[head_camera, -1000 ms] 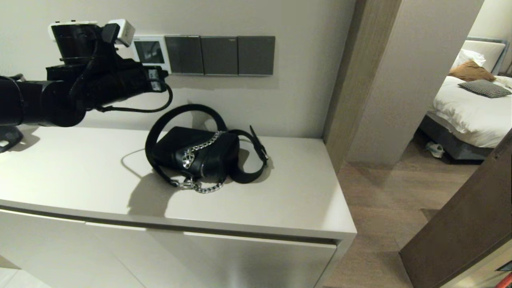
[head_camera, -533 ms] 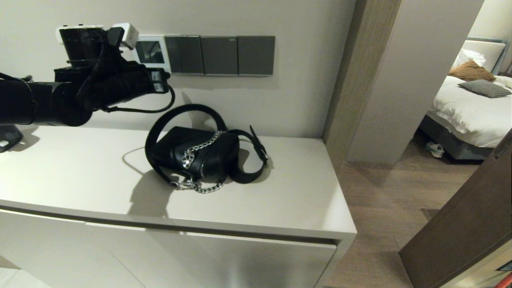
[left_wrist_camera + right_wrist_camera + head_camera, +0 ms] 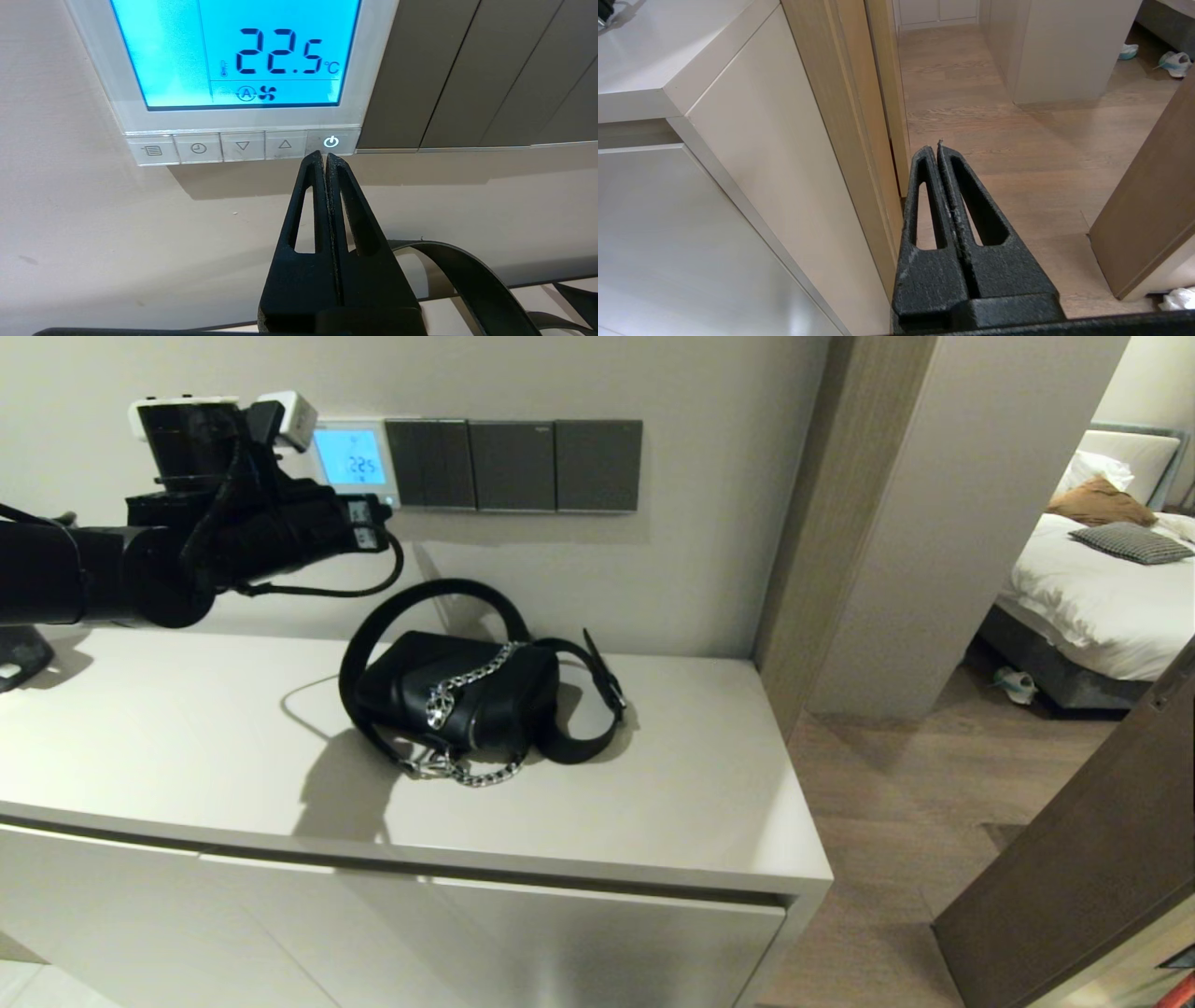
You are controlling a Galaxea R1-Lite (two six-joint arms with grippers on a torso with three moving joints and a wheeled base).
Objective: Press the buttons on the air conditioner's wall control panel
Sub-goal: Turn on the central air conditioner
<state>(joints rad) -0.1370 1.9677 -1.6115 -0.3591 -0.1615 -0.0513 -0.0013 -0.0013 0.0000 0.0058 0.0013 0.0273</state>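
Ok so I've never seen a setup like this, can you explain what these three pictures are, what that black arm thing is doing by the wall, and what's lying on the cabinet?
This is a two-armed robot, photographed by three of its own cameras at one moment. The wide picture comes from its head, looking down over a pale cabinet top. The other two come from cameras on its wrists, looking along each pincer.

The left pincer is shut, its tip against the power button, the rightmost of the buttons under the screen of the wall control panel. The screen is lit blue and reads 22.5 degrees. Three dark grey switch plates sit beside it.

The right pincer is also shut, holds nothing, and hangs low beside the cabinet, over the wooden floor.

On the cabinet lies a black handbag with a strap and silver chain.
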